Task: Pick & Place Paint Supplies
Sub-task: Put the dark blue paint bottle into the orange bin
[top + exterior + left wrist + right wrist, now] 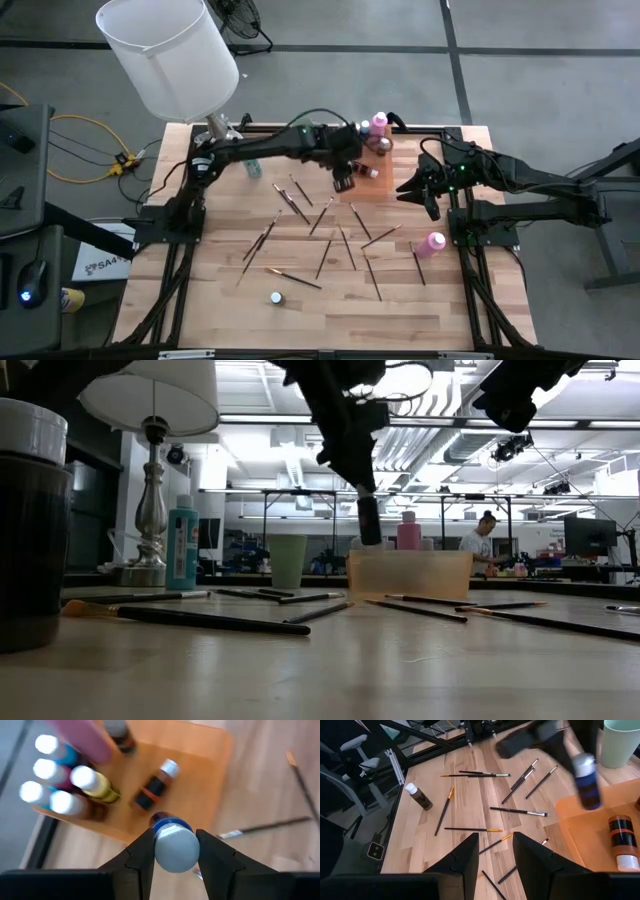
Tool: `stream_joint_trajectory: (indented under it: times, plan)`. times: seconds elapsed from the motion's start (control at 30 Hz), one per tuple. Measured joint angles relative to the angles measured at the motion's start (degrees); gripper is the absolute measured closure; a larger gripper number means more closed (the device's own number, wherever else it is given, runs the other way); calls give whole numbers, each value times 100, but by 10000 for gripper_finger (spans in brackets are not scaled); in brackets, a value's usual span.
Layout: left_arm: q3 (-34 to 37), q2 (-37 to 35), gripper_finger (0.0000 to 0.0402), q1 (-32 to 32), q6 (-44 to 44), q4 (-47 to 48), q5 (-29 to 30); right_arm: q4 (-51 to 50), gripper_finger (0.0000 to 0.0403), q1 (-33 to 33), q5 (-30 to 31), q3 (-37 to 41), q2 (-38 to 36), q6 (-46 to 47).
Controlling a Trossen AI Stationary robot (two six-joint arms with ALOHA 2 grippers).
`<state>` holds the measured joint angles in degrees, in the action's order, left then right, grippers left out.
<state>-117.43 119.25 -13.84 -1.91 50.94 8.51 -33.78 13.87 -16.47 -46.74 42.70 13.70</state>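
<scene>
My left gripper is shut on a small blue paint bottle with a pale cap. It hangs over the near left part of the orange tray. The tray holds several pale-capped bottles standing together, a tall pink bottle and a brown bottle lying on its side. Thin dark paintbrushes lie scattered flat on the wooden table. My right gripper waits open with nothing between its fingers, to the right of the tray. My left gripper pinches the blue bottle's pale cap between its two fingers, one on each side. The fingers come slanting down from above. The bottle hangs below them, near upright, its base clear above the tray.
A pink bottle lies on the table at the right. A brown bottle is near the front edge. A pale green cup and a teal bottle stand at the far left by the lamp with its white shade.
</scene>
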Motion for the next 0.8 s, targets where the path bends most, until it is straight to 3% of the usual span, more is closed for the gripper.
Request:
stream_joint_trajectory:
  times: [0.33, 0.8]
  plan:
    - [-4, 324, 276, -626, -699, -309, -372, 19, 290, -1, -1, 0, 1, -1]
    - [12, 714, 275, -803, -1281, -446, -523, 21, 290, -1, 0, 0, -1, -1]
